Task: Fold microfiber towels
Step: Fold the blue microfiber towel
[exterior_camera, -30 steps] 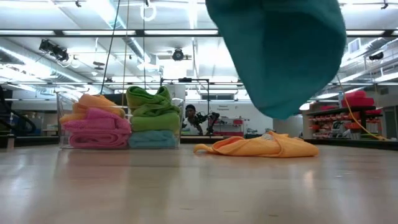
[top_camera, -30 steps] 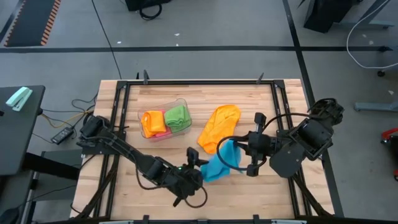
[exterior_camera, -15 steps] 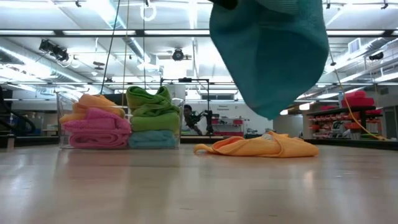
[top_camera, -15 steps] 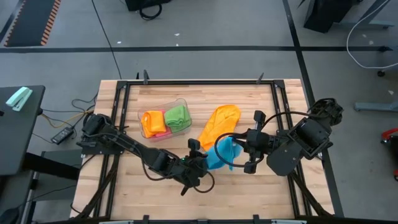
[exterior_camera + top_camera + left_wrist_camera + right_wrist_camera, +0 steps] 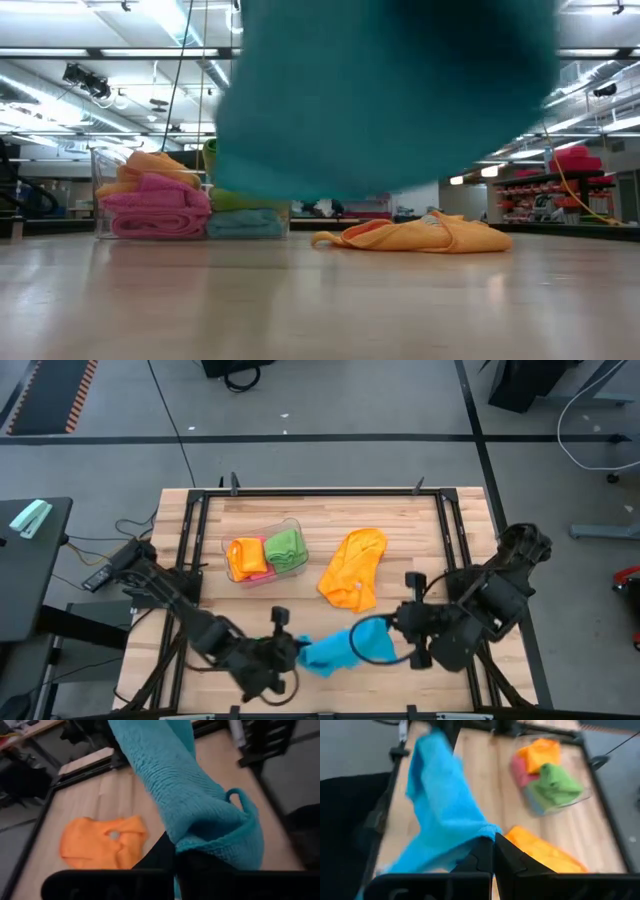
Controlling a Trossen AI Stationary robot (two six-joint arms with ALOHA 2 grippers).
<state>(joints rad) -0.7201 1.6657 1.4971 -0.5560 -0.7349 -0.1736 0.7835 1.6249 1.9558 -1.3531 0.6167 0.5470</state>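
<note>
Both the left gripper (image 5: 291, 652) and right gripper (image 5: 392, 641) pinched shut on the sky-blue microfiber towel (image 5: 335, 650), apparently airborne; uneven pulling could slip a corner free.

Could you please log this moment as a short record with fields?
held item: blue towel, stretched between both grippers above the table's near edge
left gripper: shut on one end
right gripper: shut on the other end
loose item: orange towel, crumpled on the table
tub: holds folded orange, pink, green towels
</note>
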